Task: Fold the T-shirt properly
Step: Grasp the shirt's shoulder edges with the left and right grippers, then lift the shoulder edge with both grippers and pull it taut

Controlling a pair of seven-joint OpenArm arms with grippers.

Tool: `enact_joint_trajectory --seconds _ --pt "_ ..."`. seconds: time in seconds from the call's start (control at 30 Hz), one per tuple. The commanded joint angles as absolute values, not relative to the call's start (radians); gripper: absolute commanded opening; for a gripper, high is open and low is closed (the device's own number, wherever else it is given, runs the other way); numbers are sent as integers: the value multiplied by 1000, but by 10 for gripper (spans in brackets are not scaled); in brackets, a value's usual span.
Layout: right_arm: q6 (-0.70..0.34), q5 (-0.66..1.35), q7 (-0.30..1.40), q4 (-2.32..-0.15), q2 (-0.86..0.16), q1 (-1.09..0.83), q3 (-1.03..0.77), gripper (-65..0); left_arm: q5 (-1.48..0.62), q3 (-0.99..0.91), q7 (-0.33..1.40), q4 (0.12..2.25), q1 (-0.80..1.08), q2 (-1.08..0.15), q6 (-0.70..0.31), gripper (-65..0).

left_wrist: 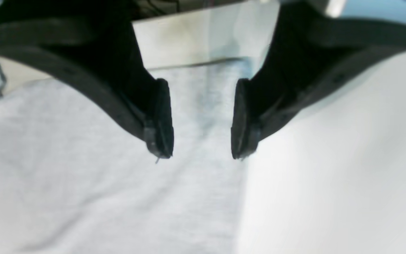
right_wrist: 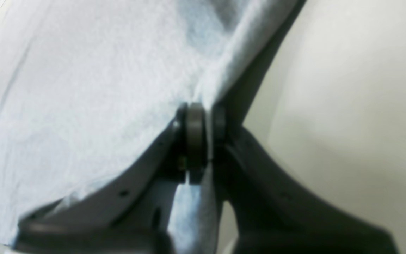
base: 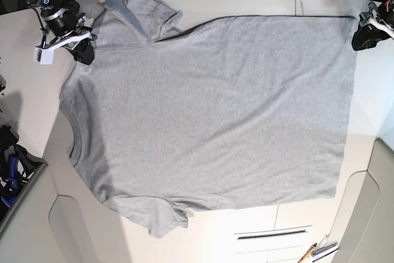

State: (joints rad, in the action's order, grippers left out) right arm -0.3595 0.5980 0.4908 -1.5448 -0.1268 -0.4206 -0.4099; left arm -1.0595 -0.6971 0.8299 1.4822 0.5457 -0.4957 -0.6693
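Observation:
The heather-grey T-shirt [base: 209, 109] lies spread flat, plain side up, neck at the left and hem at the right. My right gripper [base: 83, 53] is at the far-left shoulder by the upper sleeve. In the right wrist view the right gripper [right_wrist: 204, 116] is shut on a pinched fold of the T-shirt [right_wrist: 83, 88]. My left gripper [base: 363, 40] is at the far-right hem corner. In the left wrist view the left gripper [left_wrist: 200, 155] is open, its fingers [left_wrist: 160, 120] well above the T-shirt [left_wrist: 83, 176] near its side edge. No lettering shows.
The white table [base: 246, 1] carries the shirt. A pen and small tools [base: 314, 252] lie at the bottom right. Dark and blue clutter [base: 12, 164] sits off the left edge. Cables run along the top left.

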Motion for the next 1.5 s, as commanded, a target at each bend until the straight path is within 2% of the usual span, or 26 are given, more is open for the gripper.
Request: enact_joint_trajectory --seconds 0.0,0.4,0.63,0.9,0.93,0.97,1.07,1.3,1.47 --pt "-345 564 528 -1547 -130 -427 -409 -650 -1073 -707 812 1474 538 -517 -665 -347" --pt "-344 564 528 -1547 -130 -427 -409 -650 -1084 -707 817 1231 533 -529 -666 -347" --pt "-344 554 528 -1547 -130 -427 -409 -650 -1274 -707 1063 1221 533 -503 -698 -347" --pt "-344 553 528 -1547 -130 -427 -409 -650 -1299 -707 1097 1221 538 -496 -698 -350" --pt "-344 553 528 -1547 -130 -427 -409 -650 -1303 -707 1097 1221 538 -496 -698 -372" --pt "-344 554 528 -1547 -130 -427 -409 -650 -1314 -707 1097 1221 538 -496 -698 -429" --pt "-344 553 538 -1547 -130 -427 -410 -650 -1351 -707 1097 1222 538 -497 -698 -650" --pt "-346 559 720 -1570 -136 -430 -454 -650 -1389 -723 1123 1225 538 -496 -698 -650" --pt "-357 606 746 -1642 -136 -495 -500 -650 -1468 -802 1177 1232 571 -496 -698 -650"
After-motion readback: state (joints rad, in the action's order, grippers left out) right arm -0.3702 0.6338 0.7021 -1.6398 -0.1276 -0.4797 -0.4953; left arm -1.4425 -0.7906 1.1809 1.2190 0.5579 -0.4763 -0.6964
